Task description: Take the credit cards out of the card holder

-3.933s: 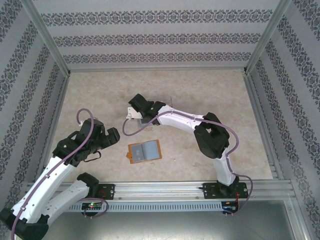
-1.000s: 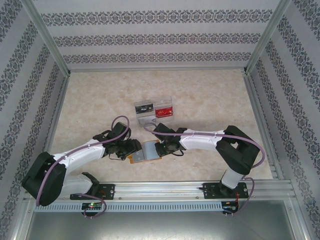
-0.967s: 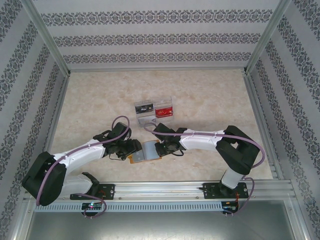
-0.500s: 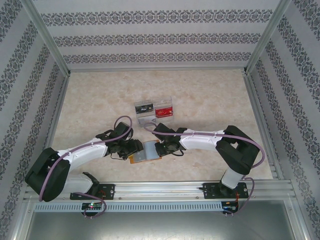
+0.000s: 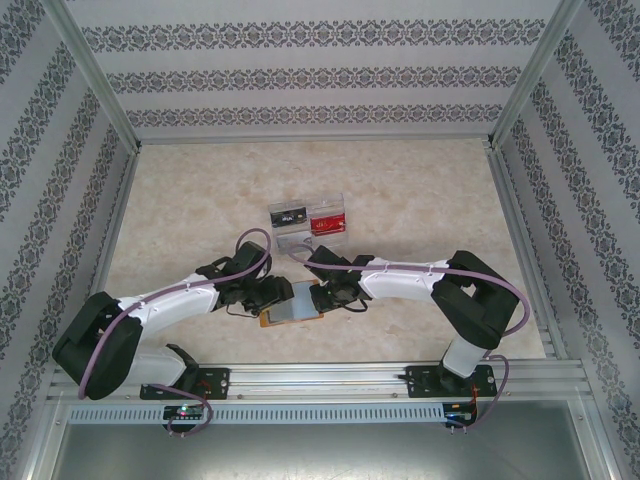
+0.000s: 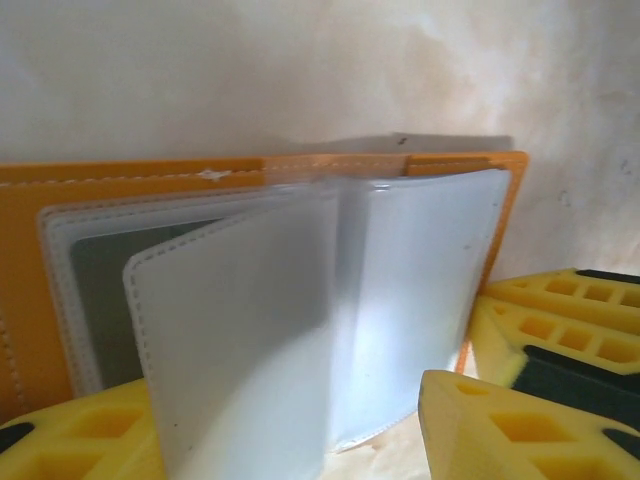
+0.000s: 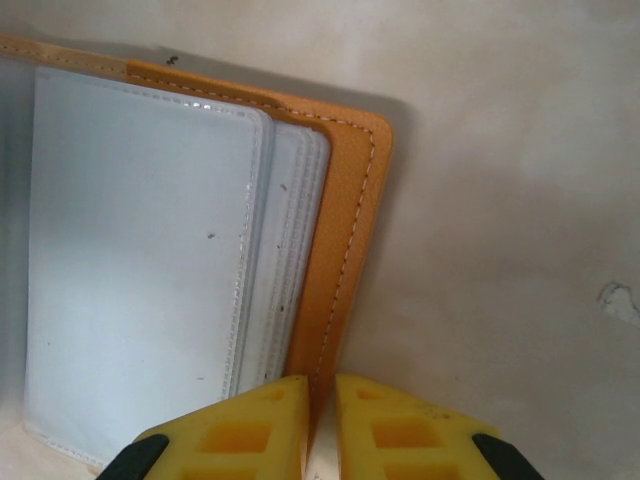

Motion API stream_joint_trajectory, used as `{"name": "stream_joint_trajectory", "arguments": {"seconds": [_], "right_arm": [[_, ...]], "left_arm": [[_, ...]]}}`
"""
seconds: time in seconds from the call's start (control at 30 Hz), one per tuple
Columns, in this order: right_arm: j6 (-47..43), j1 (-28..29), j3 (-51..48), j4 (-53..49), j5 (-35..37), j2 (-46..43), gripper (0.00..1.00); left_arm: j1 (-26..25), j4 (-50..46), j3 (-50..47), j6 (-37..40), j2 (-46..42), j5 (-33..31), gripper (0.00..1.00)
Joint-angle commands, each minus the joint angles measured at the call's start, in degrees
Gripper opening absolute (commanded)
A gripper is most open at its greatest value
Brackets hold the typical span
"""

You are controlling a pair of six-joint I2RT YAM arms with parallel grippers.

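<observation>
On the worktop [image 5: 430, 190], the big change over the last few seconds is that both arms have closed in on the card holder [image 5: 292, 306]. It lies open close to the near edge, about midway between the left and right edges. The left arm [image 5: 165, 300] has swung in from the left side. The right arm [image 5: 400, 280] has come back from the clear tray [image 5: 295, 240], which sits further from the near edge, toward the middle of the worktop. That tray carries a dark card [image 5: 288, 214] and a red card [image 5: 327, 221], so part of the job looks done. In the last half second the left arm has pushed a little further right over the holder. The right jaws are nearly together on the stitched orange cover edge [image 7: 345, 250] at the holder's right side, apparently pinning it down. The left jaws stand wide, one on each side of a see-through sleeve [image 6: 240, 340] that is lifted off the stack like a turned page. Behind it a dark patch [image 6: 115, 290] shows inside the leftmost sleeve. That may be a card left to pull out, though I cannot tell for sure. The sleeves on the right look pale and empty.
</observation>
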Motion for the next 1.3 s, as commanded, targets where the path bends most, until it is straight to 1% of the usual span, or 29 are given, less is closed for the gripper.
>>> {"name": "stream_joint_trajectory", "arguments": {"seconds": [0.0, 0.17, 0.3, 0.5, 0.7, 0.97, 1.07, 1.17, 1.27], "right_arm": [[0.94, 0.70, -1.34, -0.22, -0.08, 1.32, 0.17], [1.23, 0.58, -1.71, -0.57, 1.39, -0.13, 0.17], [2.21, -0.28, -3.69, -0.02, 3.73, -4.45, 0.17], [3.46, -2.68, -6.31, 0.39, 3.82, -10.76, 0.18], [4.35, -3.48, -6.12, 0.63, 2.56, -12.57, 0.19], [4.23, -3.66, -2.91, 1.61, -0.58, -10.35, 0.20], [4.48, -3.66, -1.51, 2.34, -2.69, -9.57, 0.20], [5.49, -3.66, -0.22, 3.81, -6.29, -8.26, 0.21], [7.50, -3.51, 0.71, 6.78, -10.80, -6.33, 0.20]], "left_arm": [[-0.96, 1.69, 1.98, 1.47, -1.09, 0.32, 0.57], [-1.52, 1.85, 3.97, 2.06, -0.98, 0.67, 0.47], [-2.25, 2.44, 6.45, 2.80, 1.75, 1.65, 0.46], [-3.75, 2.21, 10.67, 3.73, 6.70, 2.50, 0.43], [-3.84, 1.48, 11.10, 4.37, 5.94, 2.47, 0.43], [-3.46, -3.23, 9.20, 4.99, 1.50, -1.48, 0.41], [-2.36, -5.86, 7.75, 5.42, -0.86, -3.56, 0.39], [-0.14, -7.70, 5.39, 5.25, -3.26, -4.96, 0.31], [2.39, -7.67, 2.56, 5.07, -4.42, -4.20, 0.23]]}}
